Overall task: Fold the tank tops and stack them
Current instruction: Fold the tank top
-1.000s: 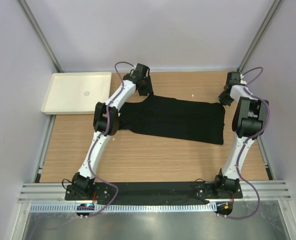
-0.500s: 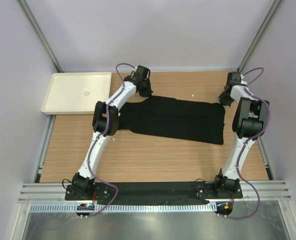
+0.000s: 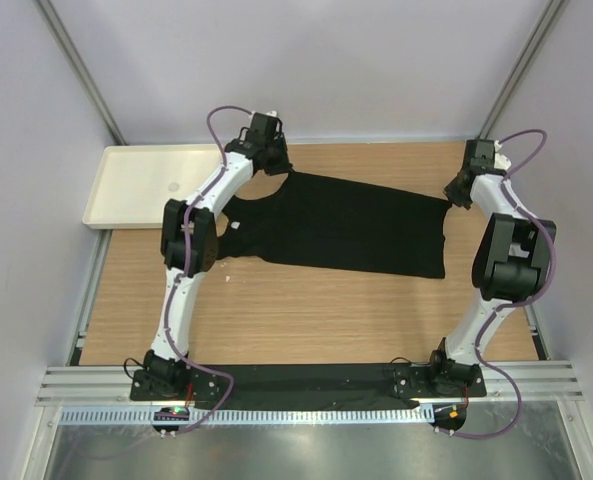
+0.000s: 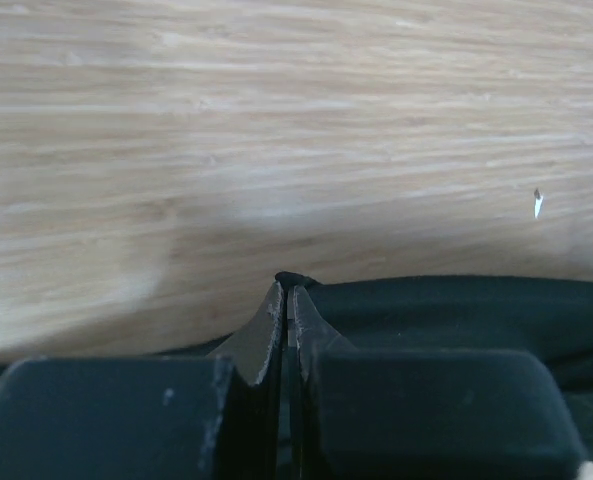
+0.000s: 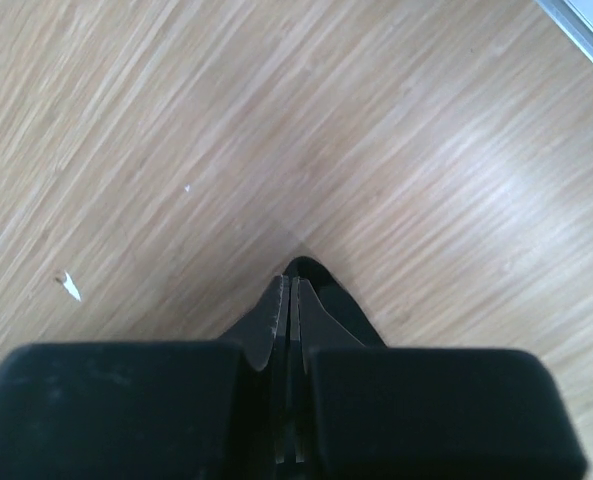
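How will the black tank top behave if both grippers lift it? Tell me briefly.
Probably floppy: the tank top pulls into points where the left gripper and right gripper pinch it, so its middle should sag. Likely light, since small fingertip pinches alone hold it.

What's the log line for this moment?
left claw: shut on black tank top, far-left corner | right claw: shut on far-right corner | state: unfolded

matt cloth tank top (image 3: 346,225), probably wooden table (image 3: 306,310)

no legible text, labels or numbers, possibly too blurred
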{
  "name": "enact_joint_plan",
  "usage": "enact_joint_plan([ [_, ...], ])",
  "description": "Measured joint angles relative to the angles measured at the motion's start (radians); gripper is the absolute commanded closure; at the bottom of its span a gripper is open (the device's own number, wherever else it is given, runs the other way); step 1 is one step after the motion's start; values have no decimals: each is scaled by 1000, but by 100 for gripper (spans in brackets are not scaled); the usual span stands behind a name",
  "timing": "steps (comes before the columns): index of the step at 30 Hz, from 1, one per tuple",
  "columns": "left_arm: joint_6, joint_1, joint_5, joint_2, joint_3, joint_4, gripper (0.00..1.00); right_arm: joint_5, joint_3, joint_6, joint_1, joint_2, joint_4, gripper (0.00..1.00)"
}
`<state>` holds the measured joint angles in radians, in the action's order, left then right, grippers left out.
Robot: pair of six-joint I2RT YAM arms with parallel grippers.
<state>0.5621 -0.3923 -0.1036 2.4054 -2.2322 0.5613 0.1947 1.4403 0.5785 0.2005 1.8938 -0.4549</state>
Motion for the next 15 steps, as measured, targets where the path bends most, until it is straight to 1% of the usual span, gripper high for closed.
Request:
enact_joint_plan([
  [4,-8,-4,-6,-95,145,-47,100,-3,-77,0,0,-71,18,99],
  [9,-21,-5,-14,-173,293,-85,100,-16,-180,0,0,-145,38,99],
  [15,-21,-5,-24,-281,505,-150,100,-27,-322,7,0,-253,64,99],
])
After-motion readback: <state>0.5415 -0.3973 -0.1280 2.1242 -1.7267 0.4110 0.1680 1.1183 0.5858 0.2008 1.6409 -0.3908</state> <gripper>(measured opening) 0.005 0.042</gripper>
